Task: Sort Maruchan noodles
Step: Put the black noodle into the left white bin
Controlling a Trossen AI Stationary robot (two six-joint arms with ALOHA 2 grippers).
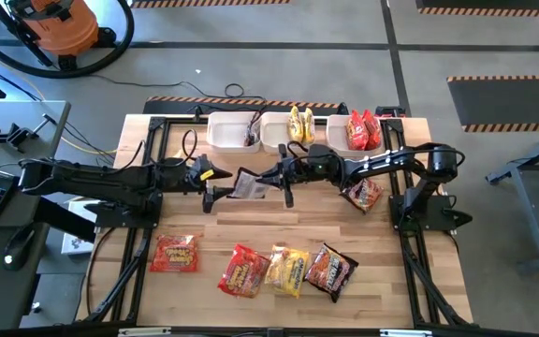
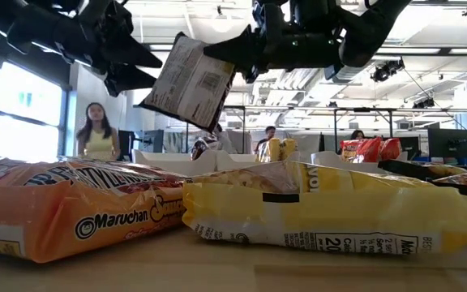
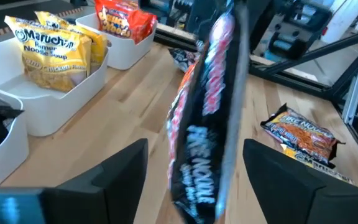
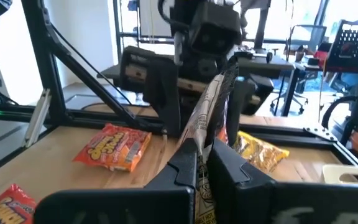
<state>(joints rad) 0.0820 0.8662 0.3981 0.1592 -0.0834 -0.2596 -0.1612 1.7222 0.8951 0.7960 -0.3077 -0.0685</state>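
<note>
A dark Maruchan noodle packet (image 1: 248, 185) hangs above the table's middle, its grey printed back showing in the low view (image 2: 189, 81). My right gripper (image 4: 202, 152) reaches in from the right and is shut on it. My left gripper (image 3: 204, 186) comes from the left and stands open, one finger on each side of the packet (image 3: 204, 124) without touching it. Several more packets lie flat near the front edge: orange-red (image 1: 176, 253), red (image 1: 241, 273), yellow (image 1: 286, 269) and dark brown (image 1: 331, 270). Another dark one (image 1: 363, 194) lies under my right arm. My right gripper pinches the packet's crimped edge (image 4: 211, 118) between its two shut fingers (image 4: 185, 163), at the side toward the table's right. The fingers come in about level from the right. The packet stands on edge, tilted, lifted clear of the table.
Three white bins stand in a row at the far edge: the left one (image 1: 227, 131) holds something dark, the middle one (image 1: 274, 136) yellow packets (image 1: 299, 124), the right one (image 1: 340, 131) red packets (image 1: 363, 129). Black frame rails (image 1: 148, 159) border the table. People are in the room behind.
</note>
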